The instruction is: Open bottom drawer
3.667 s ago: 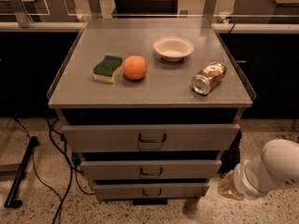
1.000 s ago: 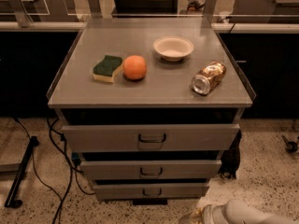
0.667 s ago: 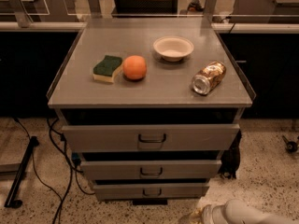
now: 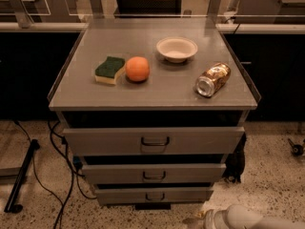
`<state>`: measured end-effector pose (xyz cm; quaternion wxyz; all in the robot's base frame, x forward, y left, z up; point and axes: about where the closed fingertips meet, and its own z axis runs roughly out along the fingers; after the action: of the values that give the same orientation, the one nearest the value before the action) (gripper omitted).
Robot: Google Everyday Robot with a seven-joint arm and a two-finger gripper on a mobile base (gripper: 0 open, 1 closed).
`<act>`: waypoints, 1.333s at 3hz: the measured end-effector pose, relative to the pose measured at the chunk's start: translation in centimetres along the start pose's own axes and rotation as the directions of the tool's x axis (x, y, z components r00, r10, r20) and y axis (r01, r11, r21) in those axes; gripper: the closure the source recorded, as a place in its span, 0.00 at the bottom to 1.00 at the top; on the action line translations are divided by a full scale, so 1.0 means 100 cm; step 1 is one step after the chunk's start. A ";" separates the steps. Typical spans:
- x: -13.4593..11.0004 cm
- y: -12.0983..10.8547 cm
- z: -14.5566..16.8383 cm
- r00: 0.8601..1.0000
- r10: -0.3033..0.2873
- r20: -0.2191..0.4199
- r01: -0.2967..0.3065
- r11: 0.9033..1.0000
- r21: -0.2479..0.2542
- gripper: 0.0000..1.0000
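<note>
The bottom drawer (image 4: 155, 195) is the narrowest grey front at the foot of the cabinet, with a small dark loop handle (image 4: 155, 196) at its centre. It sits flush under the middle drawer (image 4: 153, 173) and the wide top drawer (image 4: 155, 140). My gripper (image 4: 206, 218) is at the bottom edge of the view, low over the floor. It is below and to the right of the bottom drawer and does not touch it. The white arm (image 4: 245, 218) behind it runs off to the right.
On the cabinet top (image 4: 157, 92) lie a green sponge (image 4: 109, 69), an orange (image 4: 137, 68), a white bowl (image 4: 177, 48) and a tipped can (image 4: 213, 79). Black cables (image 4: 62, 175) and a stand leg (image 4: 21, 180) lie on the floor at left. A dark caster (image 4: 296, 149) is at right.
The arm has dropped from beside the cabinet's right side to floor level at the bottom edge. Over the last second it has barely moved. The drawers are unchanged.
</note>
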<state>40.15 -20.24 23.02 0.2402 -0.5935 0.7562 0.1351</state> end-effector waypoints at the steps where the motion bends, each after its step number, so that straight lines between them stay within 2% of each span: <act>1: 0.002 -0.004 0.011 1.000 -0.011 -0.016 0.011 1.000 0.001 0.00; 3: 0.004 -0.018 0.032 0.999 -0.029 -0.026 0.029 1.000 -0.006 0.00; 4: 0.005 -0.030 0.042 1.000 -0.026 0.011 0.026 1.000 -0.008 0.00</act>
<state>43.77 -19.41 19.43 0.2437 -0.6035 0.7465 0.1384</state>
